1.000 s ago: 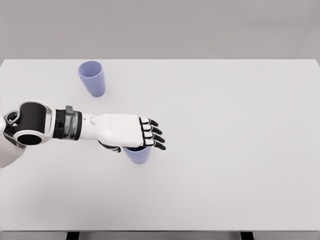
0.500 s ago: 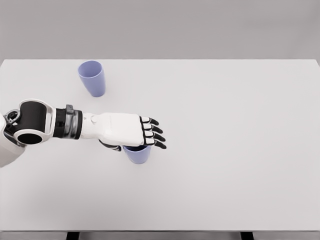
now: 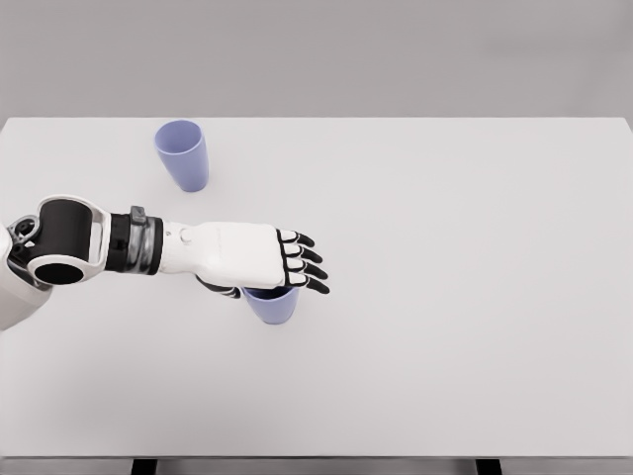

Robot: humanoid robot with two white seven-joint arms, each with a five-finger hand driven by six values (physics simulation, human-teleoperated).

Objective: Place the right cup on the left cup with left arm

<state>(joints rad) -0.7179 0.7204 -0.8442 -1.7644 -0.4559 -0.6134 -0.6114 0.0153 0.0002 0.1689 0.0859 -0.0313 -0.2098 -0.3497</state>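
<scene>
Two lilac cups stand on the white table (image 3: 475,297). The left cup (image 3: 183,155) is upright at the back left, apart from the arm. The right cup (image 3: 273,306) stands near the table's middle, its rim mostly covered by my left hand (image 3: 273,281). The hand reaches in from the left, palm down. Its four black-tipped fingers (image 3: 309,265) stretch out over the cup's far side and the thumb (image 3: 224,290) lies at the cup's left side. The fingers look open around the cup, not clamped on it. The cup rests on the table.
Behind the table is a plain grey backdrop. The table's front edge runs along the bottom of the view, with dark legs just below it.
Almost nothing; the left hand has shifted very slightly over the right cup, which stays in place.
</scene>
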